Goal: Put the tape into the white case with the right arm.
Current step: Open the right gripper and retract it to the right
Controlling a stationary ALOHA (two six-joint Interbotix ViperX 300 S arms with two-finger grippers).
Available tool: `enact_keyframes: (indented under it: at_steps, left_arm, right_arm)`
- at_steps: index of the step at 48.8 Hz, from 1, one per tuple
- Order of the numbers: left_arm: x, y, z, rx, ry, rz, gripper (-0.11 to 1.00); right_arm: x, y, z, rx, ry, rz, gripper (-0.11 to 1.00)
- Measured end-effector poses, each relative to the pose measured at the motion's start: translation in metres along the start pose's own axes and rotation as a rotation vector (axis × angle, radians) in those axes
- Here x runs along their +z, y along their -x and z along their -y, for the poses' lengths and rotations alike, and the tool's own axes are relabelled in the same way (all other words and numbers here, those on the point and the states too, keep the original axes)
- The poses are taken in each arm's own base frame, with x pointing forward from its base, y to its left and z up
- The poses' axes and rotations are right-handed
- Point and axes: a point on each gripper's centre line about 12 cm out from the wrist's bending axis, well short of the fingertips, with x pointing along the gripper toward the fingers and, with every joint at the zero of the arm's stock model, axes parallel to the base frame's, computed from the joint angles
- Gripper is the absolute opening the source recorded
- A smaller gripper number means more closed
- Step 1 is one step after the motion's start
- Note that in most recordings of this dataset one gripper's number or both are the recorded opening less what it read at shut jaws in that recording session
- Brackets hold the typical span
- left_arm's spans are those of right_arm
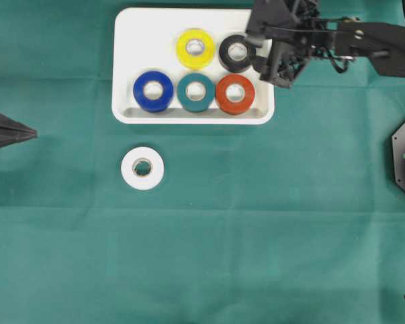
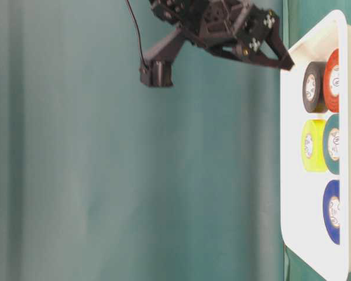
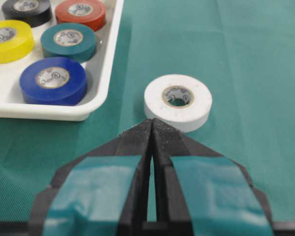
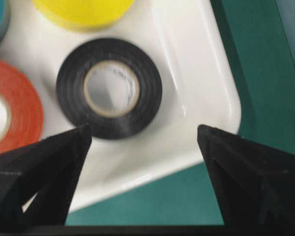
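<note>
Black tape (image 4: 109, 95) lies flat in the white case (image 1: 138, 40), in its corner nearest the right arm (image 1: 364, 40), beside the yellow roll (image 1: 195, 48) and next to the red one (image 1: 235, 94). I count 5 rolls inside the case; 1 white roll (image 1: 142, 168) sits on the green desk (image 1: 256, 236) just outside the case's long rim, near the blue roll (image 1: 153, 91).

My worry from here: the right end effector (image 4: 145, 135) hovers close over the black tape, so a careless move across the case could clip that roll or nudge the case itself. I also judge the white roll easy to reach, since the left arm need not cross the case to get to it.

I see the right arm stretched in over the case's short edge, its end effector tilted down with fingers spread wide and holding nothing. My left end effector (image 3: 152, 132) is pressed together, empty, pointing at the white roll from well outside the case.
</note>
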Motion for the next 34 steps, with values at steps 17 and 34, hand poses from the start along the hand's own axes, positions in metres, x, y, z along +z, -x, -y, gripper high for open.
enact_keyframes:
  at_steps: [17, 34]
  left_arm:
    - [0.001, 0.000, 0.000, 0.000, 0.002, 0.003, 0.00]
    - [0.001, 0.000, 0.000, 0.000, 0.002, 0.003, 0.00]
  right_arm:
    - [-0.041, 0.039, -0.004, 0.039, -0.003, 0.060, 0.82]
    - [-0.075, 0.066, -0.009, 0.073, -0.005, 0.127, 0.83]
